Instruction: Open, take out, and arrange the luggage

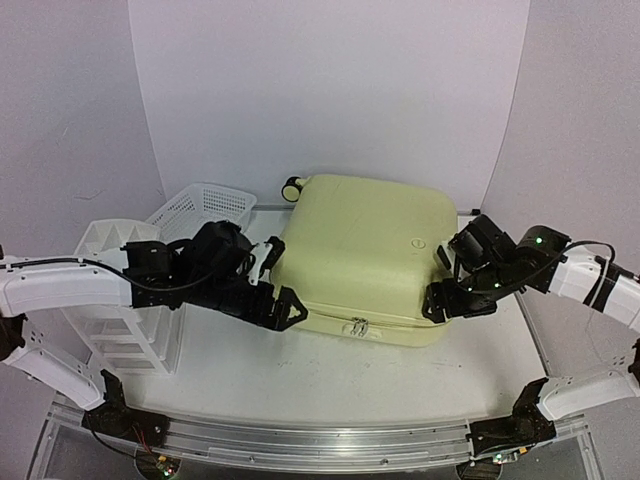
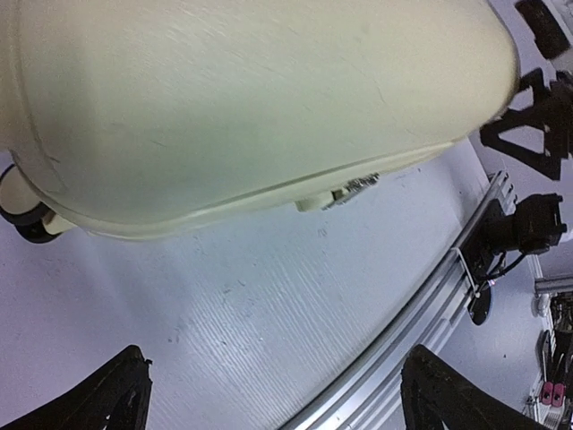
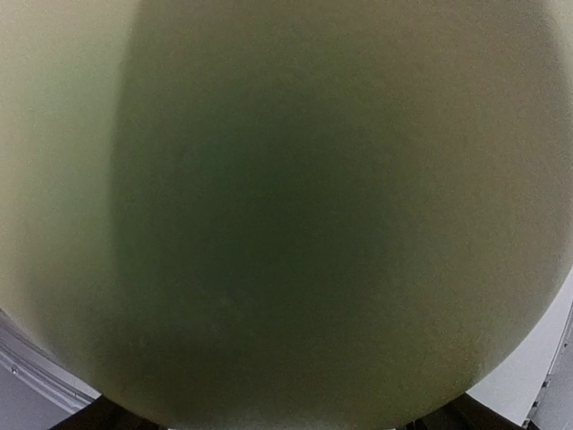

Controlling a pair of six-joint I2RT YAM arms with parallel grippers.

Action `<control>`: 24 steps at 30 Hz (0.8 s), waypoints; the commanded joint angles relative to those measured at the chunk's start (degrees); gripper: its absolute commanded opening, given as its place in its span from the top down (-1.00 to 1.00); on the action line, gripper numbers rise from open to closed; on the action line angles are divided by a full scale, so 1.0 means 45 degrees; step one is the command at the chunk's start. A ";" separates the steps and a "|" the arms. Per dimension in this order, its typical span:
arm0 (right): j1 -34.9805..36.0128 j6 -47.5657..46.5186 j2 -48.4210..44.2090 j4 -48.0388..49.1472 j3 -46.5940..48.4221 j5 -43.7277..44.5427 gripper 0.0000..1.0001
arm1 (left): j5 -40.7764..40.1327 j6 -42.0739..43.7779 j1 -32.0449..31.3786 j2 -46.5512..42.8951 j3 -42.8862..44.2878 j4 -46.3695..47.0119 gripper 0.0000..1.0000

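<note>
Luggage [image 1: 365,255] lies closed, left gripper [image 1: 287,307] just beside its near-left corner, fingers spread on nothing. Right gripper [image 1: 437,300] crowds its near-right corner, fingers apart too.

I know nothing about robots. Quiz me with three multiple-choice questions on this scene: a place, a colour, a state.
1. Where is the white mesh basket relative to the suitcase? A) on top B) to its left C) inside it
2. What colour is the suitcase shell? A) pale yellow B) red C) black
3. The suitcase is: A) wide open B) standing upright C) closed, lying flat
Answers: 1 B, it stands off the left side; 2 A, the top view shows it; 3 C, the shell lies flat and shut.
</note>
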 commanded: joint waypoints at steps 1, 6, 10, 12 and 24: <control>0.0030 0.0228 -0.0150 0.1206 0.0223 -0.0104 -0.62 | -0.1510 -0.0883 -0.1795 -0.0256 -0.0298 0.2094 -0.97; 0.0063 0.0989 -0.0299 0.1741 -0.0364 -0.1911 -0.50 | -0.3775 -0.1025 -0.3446 0.2035 0.0483 0.3194 -0.90; 0.0142 0.1203 -0.0599 0.1773 -0.0596 -0.2335 -0.49 | -0.5875 -0.0368 -0.4077 0.4569 0.1861 0.3591 -0.66; 0.0212 0.1330 -0.0830 0.1774 -0.0736 -0.2484 -0.46 | -0.6123 0.0002 -0.4091 0.5295 0.2218 0.4138 -0.43; 0.0851 0.1681 -0.2115 0.1787 -0.1712 -0.2311 -0.43 | -0.8130 0.0242 -0.4088 0.7447 0.3629 0.5382 0.27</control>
